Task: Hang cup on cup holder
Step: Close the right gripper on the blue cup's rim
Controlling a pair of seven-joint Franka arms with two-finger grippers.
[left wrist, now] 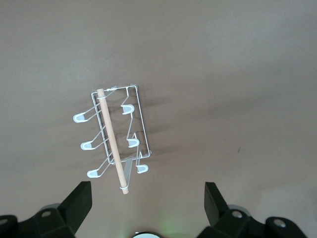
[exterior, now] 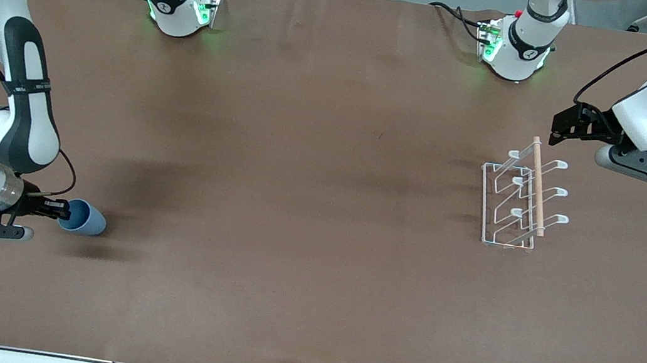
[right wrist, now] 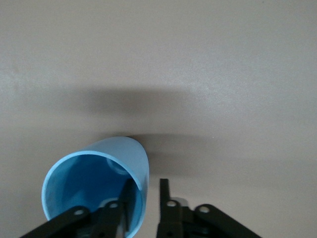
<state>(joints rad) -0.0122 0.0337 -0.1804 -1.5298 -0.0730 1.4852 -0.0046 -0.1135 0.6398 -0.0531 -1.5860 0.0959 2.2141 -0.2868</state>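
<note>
Two arms, split roles: right gripper [exterior: 61,213] low at the table edge at the right arm's end, jaws narrowed on the rim of the cup [exterior: 83,217], one finger inside the mouth, one outside the wall. A rim pinch suits this handleless cup, which stands upright on the table [exterior: 295,203], mouth toward the gripper. Left gripper [left wrist: 147,198] waits over the cup holder [exterior: 522,197] near the left arm's end, jaws wide, empty, prob. ready to steady the rack; prongs all bare.

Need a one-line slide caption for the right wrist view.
Right gripper pinching the light-blue cup's rim, one finger inside, one outside, on the brown table.
</note>
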